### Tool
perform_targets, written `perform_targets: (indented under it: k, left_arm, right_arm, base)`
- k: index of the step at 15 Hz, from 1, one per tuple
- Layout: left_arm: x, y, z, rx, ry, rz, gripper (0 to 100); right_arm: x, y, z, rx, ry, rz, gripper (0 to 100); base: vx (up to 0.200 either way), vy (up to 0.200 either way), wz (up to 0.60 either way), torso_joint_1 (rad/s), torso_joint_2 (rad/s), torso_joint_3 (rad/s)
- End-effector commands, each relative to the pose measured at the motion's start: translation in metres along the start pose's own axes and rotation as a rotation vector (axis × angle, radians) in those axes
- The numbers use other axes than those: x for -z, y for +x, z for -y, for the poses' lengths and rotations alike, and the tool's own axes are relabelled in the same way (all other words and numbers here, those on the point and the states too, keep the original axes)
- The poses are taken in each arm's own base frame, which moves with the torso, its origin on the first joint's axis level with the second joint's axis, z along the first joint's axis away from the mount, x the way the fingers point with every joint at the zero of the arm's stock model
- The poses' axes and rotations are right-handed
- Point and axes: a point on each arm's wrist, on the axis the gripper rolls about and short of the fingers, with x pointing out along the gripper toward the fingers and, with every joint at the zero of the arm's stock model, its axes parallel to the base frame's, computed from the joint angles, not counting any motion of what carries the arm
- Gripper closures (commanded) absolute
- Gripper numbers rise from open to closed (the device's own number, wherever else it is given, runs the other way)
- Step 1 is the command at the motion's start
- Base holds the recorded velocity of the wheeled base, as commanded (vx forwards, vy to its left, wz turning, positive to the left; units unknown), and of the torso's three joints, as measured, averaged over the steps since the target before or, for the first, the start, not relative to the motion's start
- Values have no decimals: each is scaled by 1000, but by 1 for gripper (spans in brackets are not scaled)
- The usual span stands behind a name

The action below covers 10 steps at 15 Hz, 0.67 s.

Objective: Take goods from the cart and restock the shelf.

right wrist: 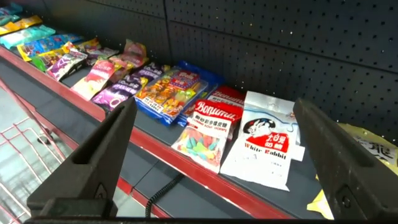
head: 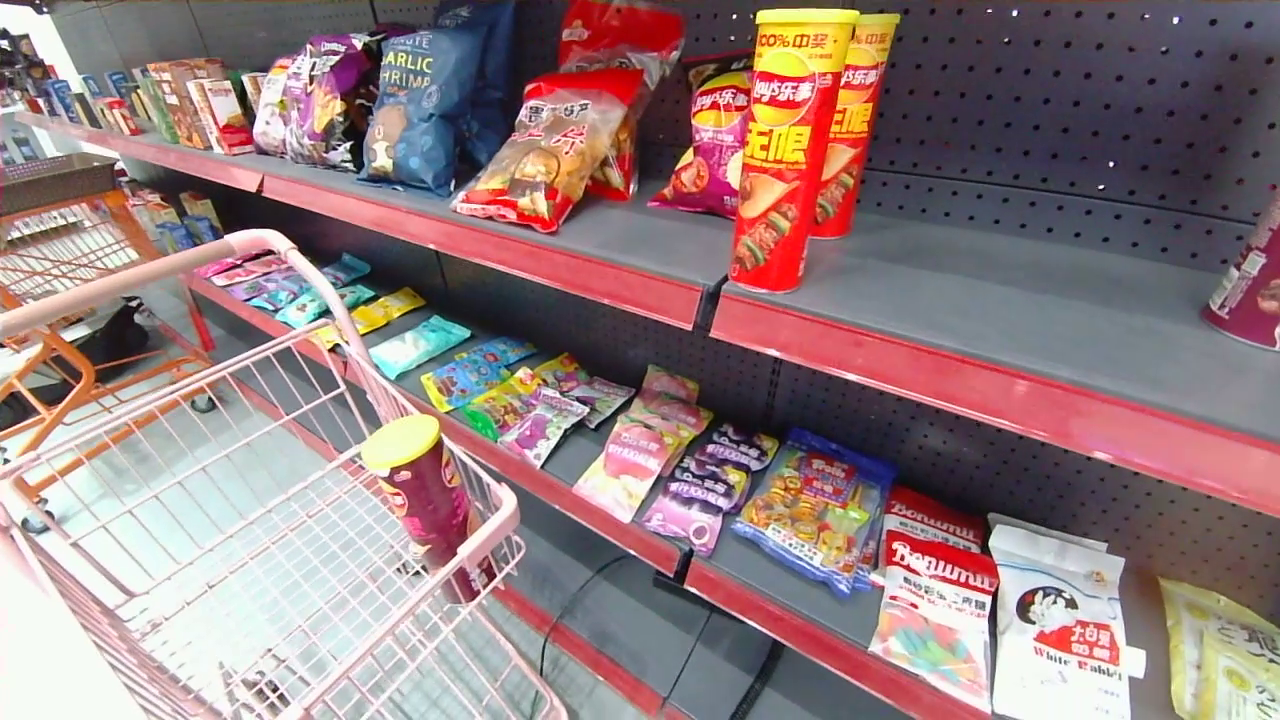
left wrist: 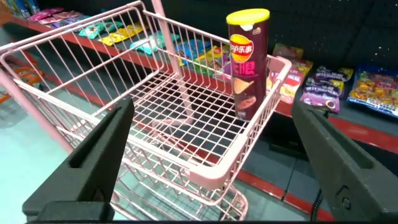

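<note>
— Pink wire cart (head: pixel 150 272), open at the top, mesh walls on every side. Room around it?
— Tight on one side: lower shelf (right wrist: pixel 149 134) just beside the cart's rim, red lip facing it. Orange cart (head: pixel 60 345) well apart on the opposite side, floor between. Black cable (head: pixel 752 675) under the lower shelf, past the cart's front corner.
— And higher up?
— Upper shelf (head: pixel 1000 290) above and beyond the cart. Two red cans (head: pixel 790 150) upright near its lip, one behind the other. Broad grey board from them onward, away from the cart, as far as a purple can (head: pixel 1250 290) at the edge.
— Inside the cart?
— One can (head: pixel 425 500), maroon with a yellow lid, upright in the corner nearest the shelf, close against the wires. Mesh floor showing across the rest.
— On the lower shelf?
— Flat snack bags (head: pixel 815 505) in rows, face up, from beside the cart onward.
— Left gripper?
— Left gripper (left wrist: pixel 211 106) near the cart's rim, on the side opposite the can. Fingers spread wide, grasping nothing. Can across the basket from it, well apart, framed between the two fingers.
— Right one?
— Right gripper (right wrist: pixel 214 106) past the cart's front, facing the bags. Fingers likewise spread, nothing held. Well apart from the can.
</note>
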Motion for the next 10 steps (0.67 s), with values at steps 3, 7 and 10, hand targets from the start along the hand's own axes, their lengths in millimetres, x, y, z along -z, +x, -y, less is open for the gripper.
perform_targets:
  k: [3,7,10]
  left_arm:
    - [0,0,0,0,3,-2,0]
    - [-1,0,0,-5,7,-4,0]
    - [-1,0,0,12,69,9,0]
  right_arm:
    - [0,0,0,0,0,0,0]
    - [0,0,0,-2,0,0,0]
    - [0,0,0,0,0,0,0]
  base:
    - [0,0,0,-3,28,32]
    - [0,0,0,0,0,0]
    - [0,0,0,0,0,0]
